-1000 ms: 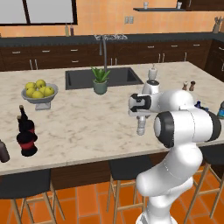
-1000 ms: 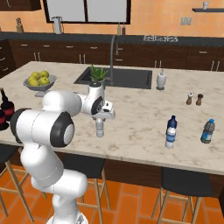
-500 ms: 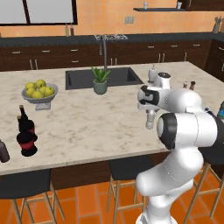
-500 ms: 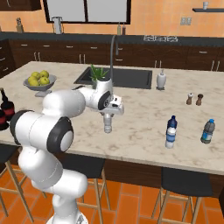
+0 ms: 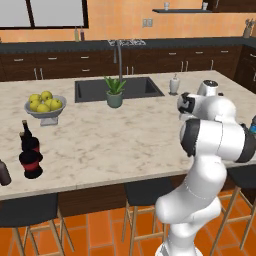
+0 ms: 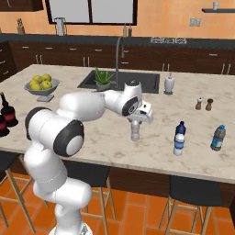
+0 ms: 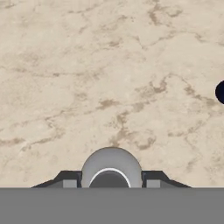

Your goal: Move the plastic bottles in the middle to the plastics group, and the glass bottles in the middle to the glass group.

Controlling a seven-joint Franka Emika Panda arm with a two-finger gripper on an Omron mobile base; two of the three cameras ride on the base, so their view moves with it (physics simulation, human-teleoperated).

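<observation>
Gripper (image 6: 136, 123) at the island's near-middle points straight down, its two fingers drawn in narrow against the neck of one clear, white-capped plastic bottle (image 6: 135, 131); in the hand view the pale cap (image 7: 111, 169) sits squarely between the dark fingertips (image 7: 65, 178). Whether the bottle's base rests on the marble counter (image 6: 92, 124) or hangs just above it cannot be told. To the robot's right on the same counter stand two bottles: one small dark-blue bottle (image 6: 179, 138) with a pale label, and one grey, blue-capped bottle (image 6: 218, 137) just beyond it toward the counter's end. At the robot's far left edge stand two black round-bellied bottles with red bands (image 5: 29, 151), close together, and one stubby dark-brown bottle (image 5: 4, 172) beside them. Further back: one bowl of yellow-green fruit (image 5: 45, 105), one potted plant (image 5: 114, 91) at the sink's rim, one white soap dispenser (image 6: 169, 84), and two small shakers (image 6: 204, 104) side by side.
</observation>
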